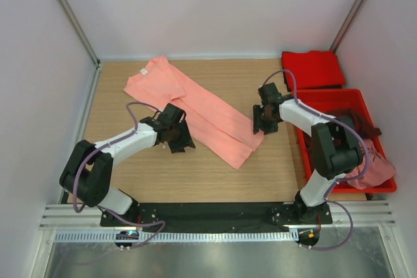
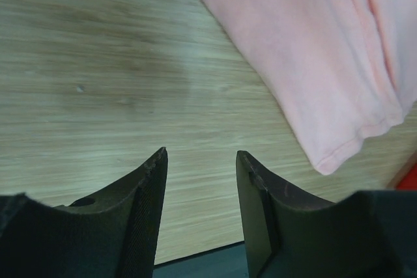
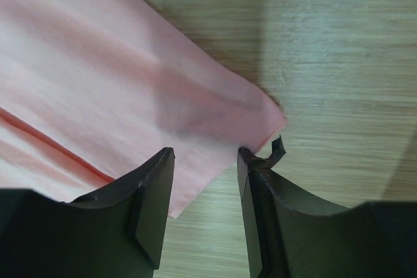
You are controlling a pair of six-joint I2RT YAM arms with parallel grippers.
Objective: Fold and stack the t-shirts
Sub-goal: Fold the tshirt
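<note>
A salmon-pink t-shirt (image 1: 195, 109) lies folded lengthwise into a long strip, running diagonally from the back left to the table's middle. It also shows in the left wrist view (image 2: 313, 50) and the right wrist view (image 3: 98, 76). My left gripper (image 1: 177, 133) is open and empty over bare wood just left of the strip; in its wrist view (image 2: 201, 161) the jaws stand apart over the table. My right gripper (image 1: 262, 124) is open above the strip's right hem corner, jaws either side of it (image 3: 205, 157). A folded bright red t-shirt (image 1: 313, 69) lies at the back right. A dark maroon shirt (image 1: 355, 125) and a dusty pink one (image 1: 378, 167) lie in the bin.
A rigid red plastic bin (image 1: 326, 97) stands along the table's right side, next to the right arm. White walls enclose the wooden table (image 1: 130, 167) on three sides. A black base rail (image 1: 208, 214) runs along the near edge.
</note>
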